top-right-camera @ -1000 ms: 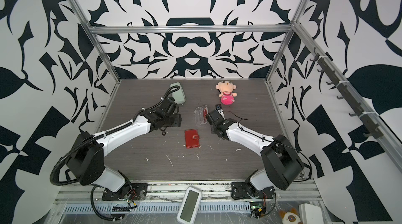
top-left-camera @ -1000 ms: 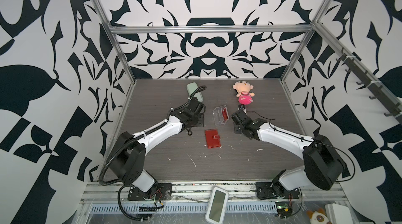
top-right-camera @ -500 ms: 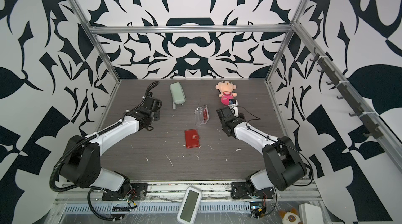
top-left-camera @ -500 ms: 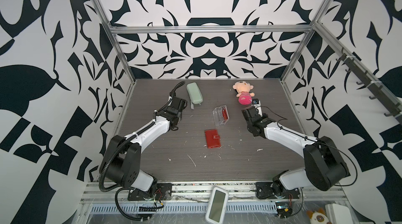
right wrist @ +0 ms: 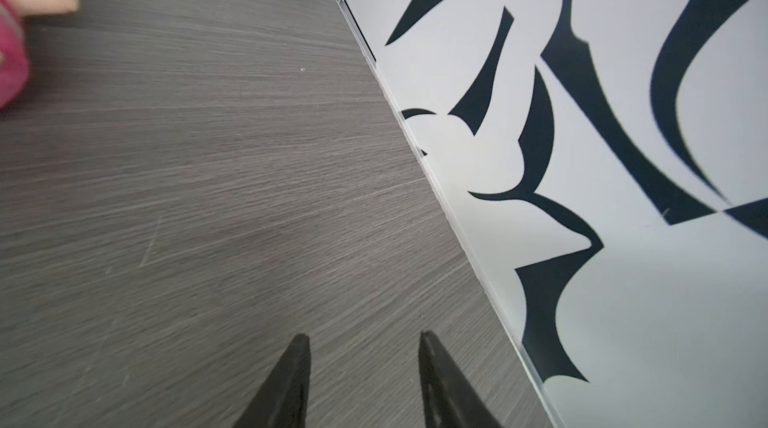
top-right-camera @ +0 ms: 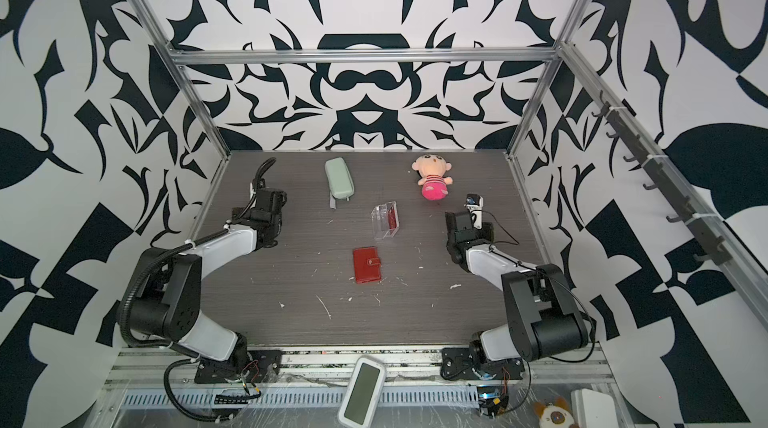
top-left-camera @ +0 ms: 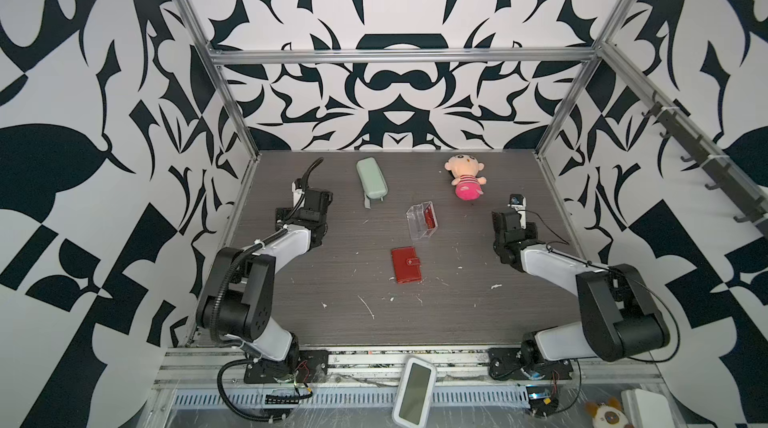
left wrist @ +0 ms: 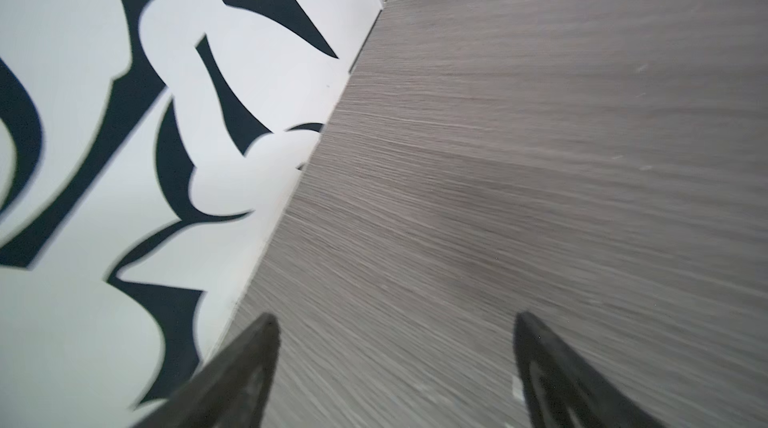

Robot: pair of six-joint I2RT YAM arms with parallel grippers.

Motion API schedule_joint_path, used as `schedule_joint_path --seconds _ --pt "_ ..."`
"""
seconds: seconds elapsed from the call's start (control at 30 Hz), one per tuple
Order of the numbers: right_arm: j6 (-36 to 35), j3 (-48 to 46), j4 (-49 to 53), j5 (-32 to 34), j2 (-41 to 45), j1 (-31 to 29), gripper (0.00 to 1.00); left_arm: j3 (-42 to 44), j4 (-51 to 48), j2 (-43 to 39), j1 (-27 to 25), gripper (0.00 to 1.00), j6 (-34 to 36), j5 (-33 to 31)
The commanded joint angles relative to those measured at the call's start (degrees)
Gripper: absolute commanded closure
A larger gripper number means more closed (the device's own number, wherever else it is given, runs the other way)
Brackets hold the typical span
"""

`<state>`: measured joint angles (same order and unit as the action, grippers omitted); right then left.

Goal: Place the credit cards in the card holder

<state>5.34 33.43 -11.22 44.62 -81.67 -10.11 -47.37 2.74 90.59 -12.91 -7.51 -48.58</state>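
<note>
The left hand point(left wrist: 397, 322) and right hand point(right wrist: 365, 336) are both released, card holder point(top-left-camera: 407, 265) closed

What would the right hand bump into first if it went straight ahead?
Probably the patterned wall. The right hand points across the table toward it; the pink doll lies off to one side.

Both empty: left pincer point(left wrist: 395, 318) spread wide, right pincer point(right wrist: 363, 334) half-spread.

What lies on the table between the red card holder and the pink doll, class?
The clear box, with something red inside, lies between the card holder and the doll. Both top views show it.
</note>
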Motion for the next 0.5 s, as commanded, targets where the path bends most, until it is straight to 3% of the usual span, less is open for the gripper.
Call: schedule_joint_path --seconds 0.0,0.2,0.3,0.37,0.47 --pt "-0.77 -1.39 -7.64 -5.24 0.45 1.49 0.52 1.44 6.47 1.47 2.95 0.0 0.63 -0.37" --pt "-2.12 -7.07 -19.47 -12.26 0.75 3.83 0.44 6.47 14.23 0.01 9.57 0.0 -2.29 12.62" --pt "-2.52 -9.46 -24.47 -16.46 1.59 4.83 0.43 11.67 23.29 -1.7 11.39 0.0 -1.69 17.87" --pt "-2.71 -9.7 -24.83 -18.53 1.85 5.49 0.42 15.47 30.51 -2.47 12.34 0.0 -0.79 20.8" --pt "-2.64 -9.99 -25.06 -21.63 1.99 6.28 0.42 17.24 32.32 -3.46 13.66 0.0 -0.86 25.5"
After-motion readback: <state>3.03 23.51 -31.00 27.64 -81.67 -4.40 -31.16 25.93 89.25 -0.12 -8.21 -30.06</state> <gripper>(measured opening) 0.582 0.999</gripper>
